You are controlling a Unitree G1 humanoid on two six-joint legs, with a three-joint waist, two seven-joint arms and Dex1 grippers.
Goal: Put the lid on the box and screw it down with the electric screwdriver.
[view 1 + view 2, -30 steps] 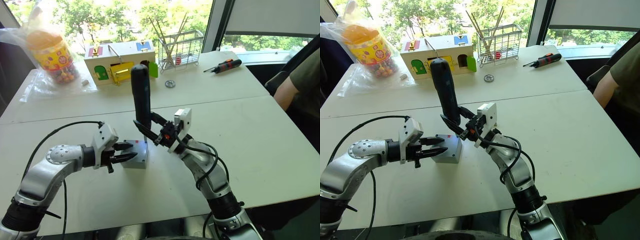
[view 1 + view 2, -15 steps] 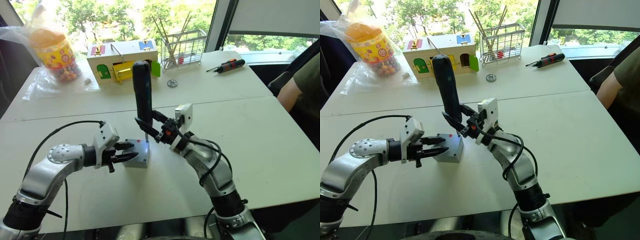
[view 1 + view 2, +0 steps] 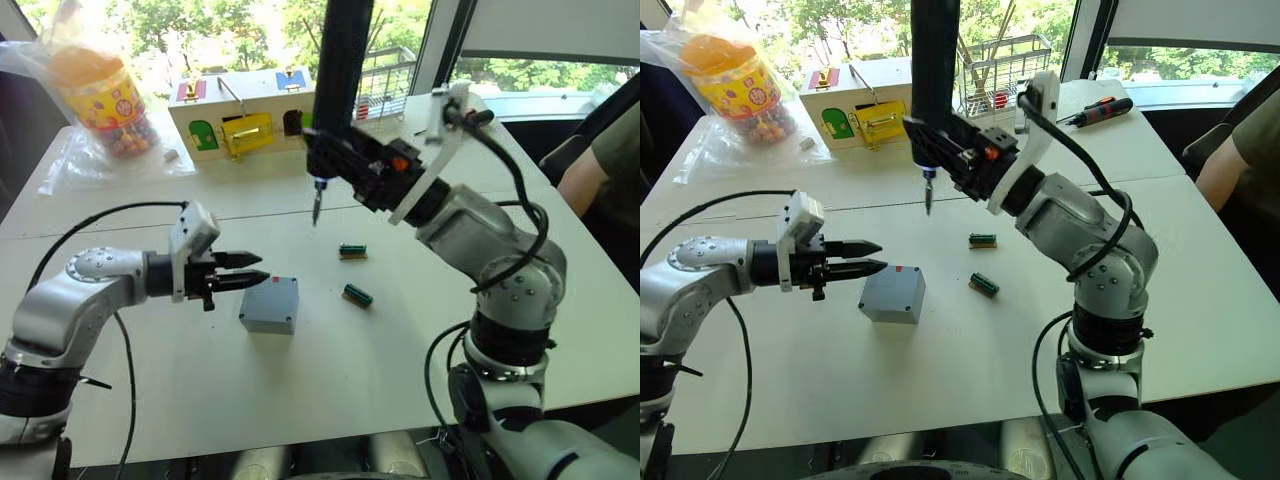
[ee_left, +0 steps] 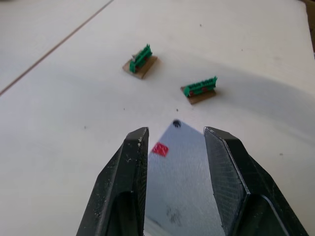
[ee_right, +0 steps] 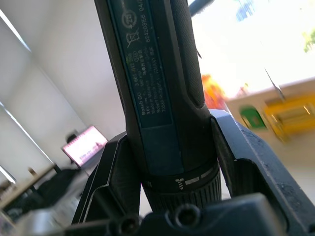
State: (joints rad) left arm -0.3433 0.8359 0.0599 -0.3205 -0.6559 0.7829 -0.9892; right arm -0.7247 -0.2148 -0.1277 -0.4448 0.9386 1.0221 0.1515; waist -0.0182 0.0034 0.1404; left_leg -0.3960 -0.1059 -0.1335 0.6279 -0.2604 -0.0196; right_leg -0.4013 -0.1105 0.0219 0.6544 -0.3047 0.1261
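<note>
At the far left of the table (image 3: 560,290) a candy jar (image 3: 95,95) stands in a clear bag, well apart from the work. The left gripper (image 3: 252,272) hangs just to the left of the box (image 3: 270,305), raised a little above its top, its two fingers (image 4: 133,162) spread a little with nothing between them; in the left wrist view they frame the far corner of the box without touching it. The box sits on the table with the grey lid (image 4: 184,177) on it, a screw hole at the far corner and a small red mark by the left finger. Behind, at the table's far edge, stands a wooden box (image 3: 245,115) with coloured doors. Right of the grey box lie two small green parts (image 3: 357,294) on the bare table, one nearer the box, the other further back. Above them the right gripper (image 3: 335,165) is lifted well clear of the table and its fingers are closed around the lower end of the screwdriver (image 3: 933,60), which stands upright with its thin bit (image 3: 316,203) pointing down, high above the table behind the box. A wire rack (image 3: 1000,75) shows behind the tool, and an orange-and-black hand driver (image 3: 1100,110) lies at the far right of the table. A person's arm (image 3: 590,170) shows at the right edge.
</note>
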